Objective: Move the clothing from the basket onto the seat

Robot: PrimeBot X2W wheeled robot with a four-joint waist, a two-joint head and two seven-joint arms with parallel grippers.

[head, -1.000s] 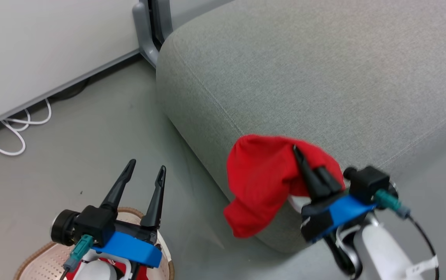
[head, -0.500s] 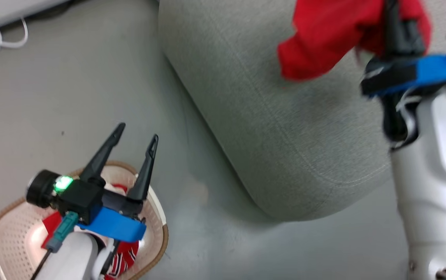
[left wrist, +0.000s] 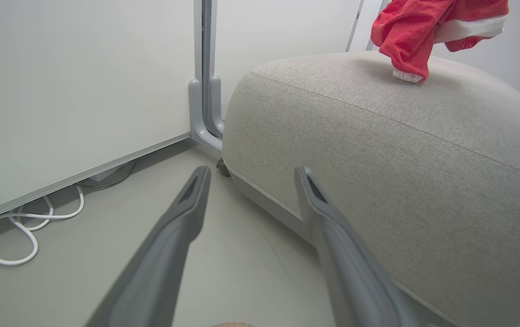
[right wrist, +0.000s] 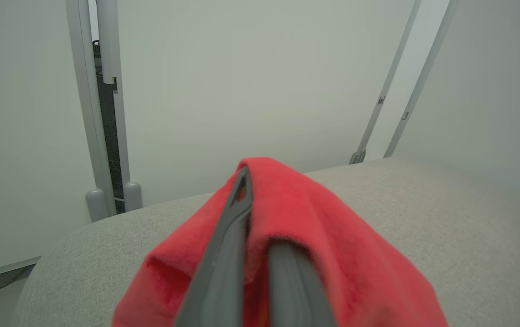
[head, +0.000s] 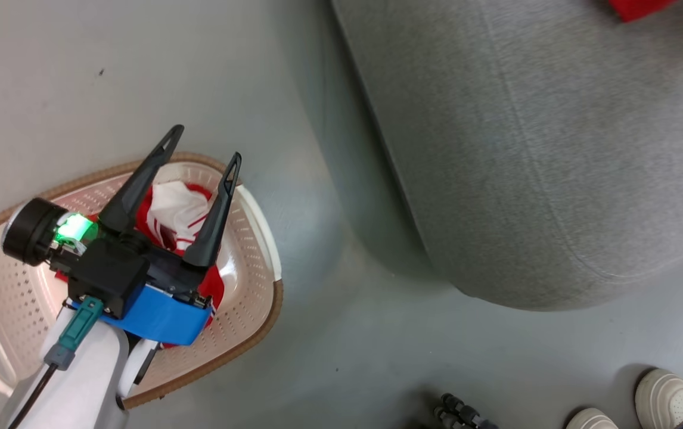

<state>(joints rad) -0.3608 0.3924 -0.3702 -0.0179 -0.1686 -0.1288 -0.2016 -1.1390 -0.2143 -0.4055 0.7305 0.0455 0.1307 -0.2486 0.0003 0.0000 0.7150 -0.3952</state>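
While the right gripper (right wrist: 257, 254) sits above the seat (right wrist: 446, 204), its 2 fingers are pinched together on the red garment with the white band (right wrist: 314, 227). The cloth drapes over the right finger and hangs down on either side. From the left wrist view, that garment's lowest fold touches the seat top. Meanwhile the left gripper (head: 206, 143) is off the seat, over the floor beside its rounded corner, with its 2 fingers spread wide and nothing between them. Under it the basket (head: 246, 262) stands on the floor near the seat's corner, clear of the seat. 1 striped garment (head: 177, 205) lies in it: red, white panels, thin stripes, bunched up, partly hidden behind the left fingers. 2 pale shoes (head: 663, 393) of a person are on the floor near the seat.
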